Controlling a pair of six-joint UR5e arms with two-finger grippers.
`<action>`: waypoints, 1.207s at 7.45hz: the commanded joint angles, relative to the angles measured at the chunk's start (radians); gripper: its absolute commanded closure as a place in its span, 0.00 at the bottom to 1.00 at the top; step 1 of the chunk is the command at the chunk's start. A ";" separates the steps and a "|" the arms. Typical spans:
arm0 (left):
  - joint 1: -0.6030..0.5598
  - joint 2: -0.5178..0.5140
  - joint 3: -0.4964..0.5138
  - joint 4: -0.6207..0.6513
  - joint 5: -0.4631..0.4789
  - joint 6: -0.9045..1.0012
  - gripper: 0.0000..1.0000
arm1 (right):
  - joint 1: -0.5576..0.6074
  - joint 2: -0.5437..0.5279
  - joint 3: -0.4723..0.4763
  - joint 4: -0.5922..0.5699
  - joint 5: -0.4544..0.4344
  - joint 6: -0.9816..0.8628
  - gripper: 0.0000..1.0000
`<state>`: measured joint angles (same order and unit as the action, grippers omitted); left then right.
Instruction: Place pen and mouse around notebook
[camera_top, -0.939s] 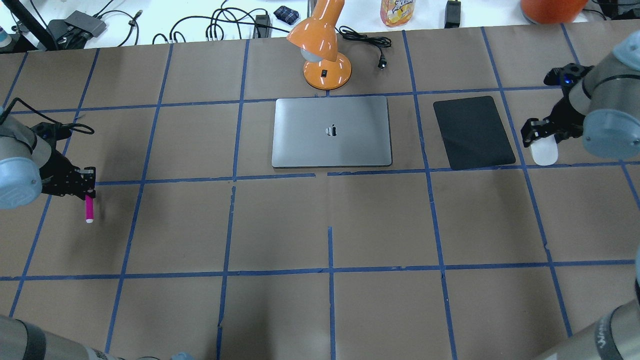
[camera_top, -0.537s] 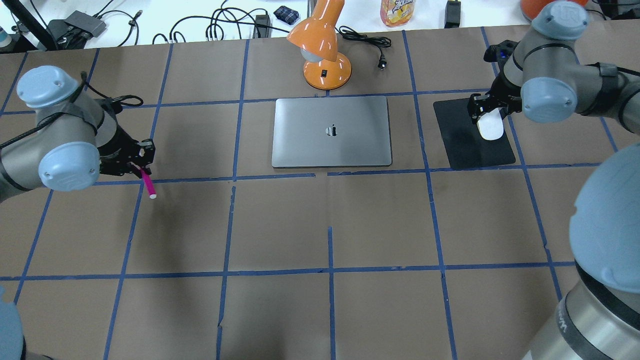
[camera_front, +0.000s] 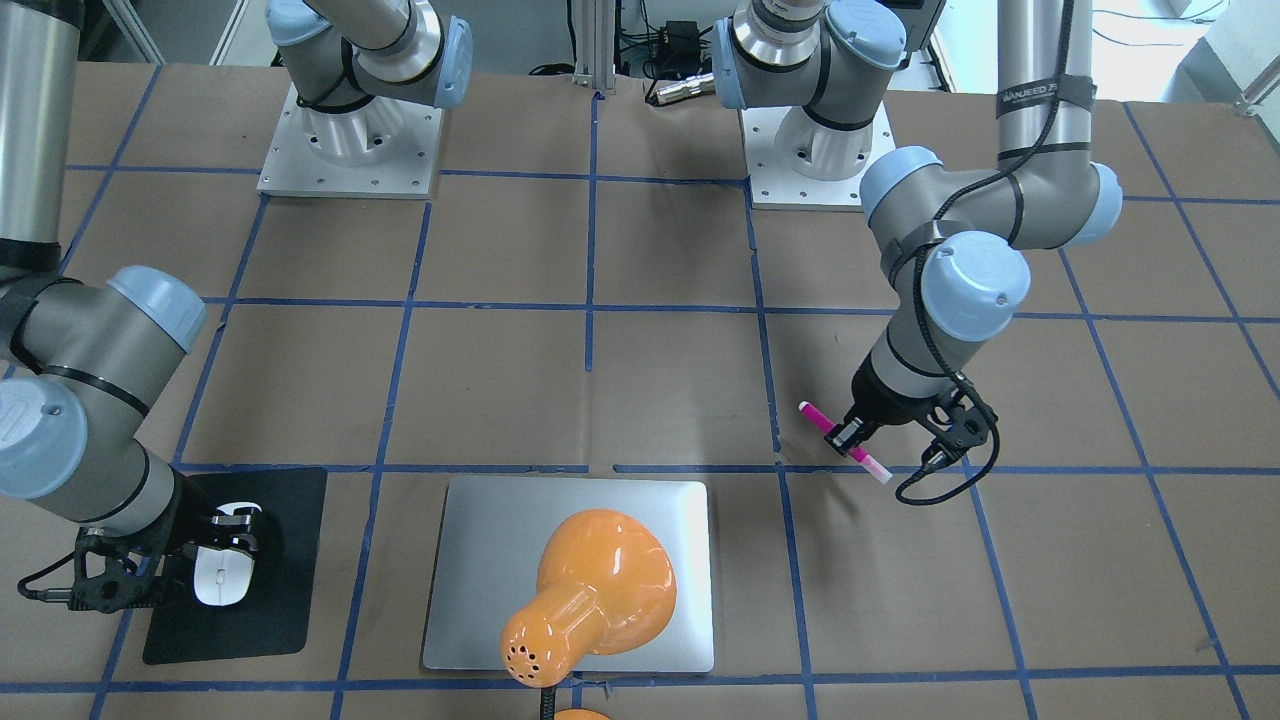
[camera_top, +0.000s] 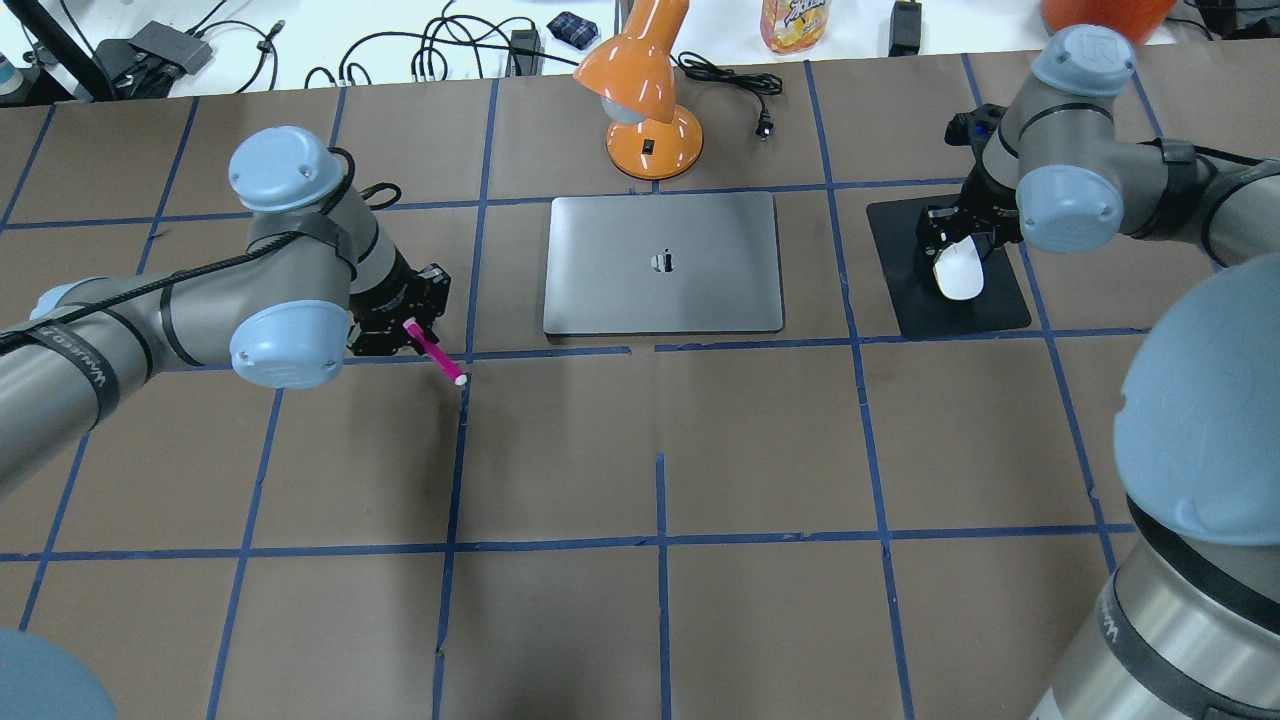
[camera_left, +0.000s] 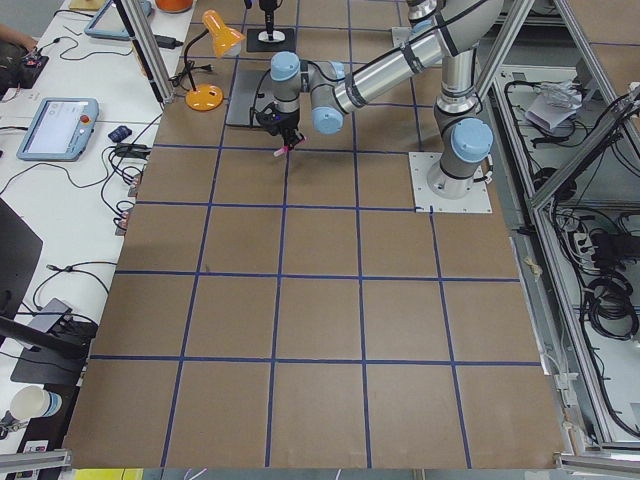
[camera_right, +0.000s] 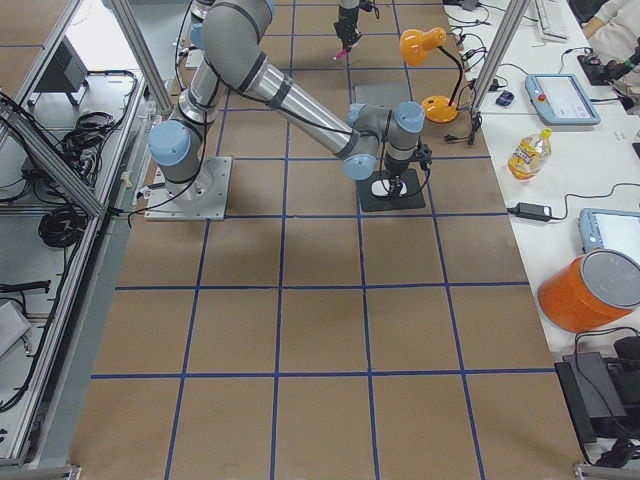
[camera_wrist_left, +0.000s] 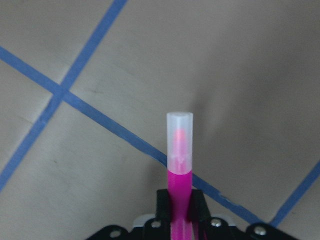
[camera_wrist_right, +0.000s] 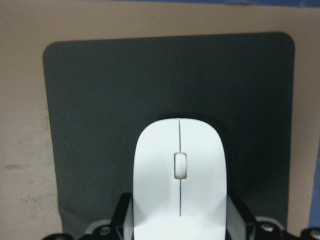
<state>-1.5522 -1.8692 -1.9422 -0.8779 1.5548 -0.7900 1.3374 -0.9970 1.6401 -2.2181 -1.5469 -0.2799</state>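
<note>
The silver-grey notebook (camera_top: 663, 263) lies flat at the table's middle back, partly hidden by the lamp in the front-facing view (camera_front: 470, 520). My left gripper (camera_top: 410, 325) is shut on the magenta pen (camera_top: 436, 352), which hangs tilted just left of the notebook's near corner, pale end pointing away from the fingers (camera_wrist_left: 180, 137) (camera_front: 845, 443). My right gripper (camera_top: 955, 248) is opening around the white mouse (camera_top: 958, 270), over the black mat (camera_top: 990, 305). Whether the mouse touches the mat I cannot tell. The right wrist view shows the mouse (camera_wrist_right: 180, 180) between both fingers.
An orange desk lamp (camera_top: 645, 90) stands just behind the notebook with its cord (camera_top: 735, 85) trailing right. The black mat (camera_front: 270, 620) lies right of the notebook in the overhead view. Cables, a bottle (camera_top: 795, 22) and devices line the white bench beyond the table's far edge.
Both arms have swung inward. The left gripper carried the pen from the far left to beside the notebook. The right gripper brought the mouse from off the mat's right side onto the mat area.
</note>
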 joint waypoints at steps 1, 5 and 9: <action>-0.113 -0.008 0.003 0.008 -0.051 -0.278 1.00 | 0.000 0.008 0.000 0.000 -0.004 0.002 0.13; -0.271 -0.053 0.003 0.107 -0.053 -0.636 1.00 | 0.008 -0.142 -0.054 0.186 -0.009 0.051 0.00; -0.382 -0.139 0.087 0.129 -0.051 -0.868 1.00 | 0.060 -0.438 -0.114 0.597 -0.012 0.212 0.00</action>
<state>-1.9049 -1.9783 -1.8998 -0.7509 1.5036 -1.5860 1.3808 -1.3404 1.5285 -1.7319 -1.5577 -0.1202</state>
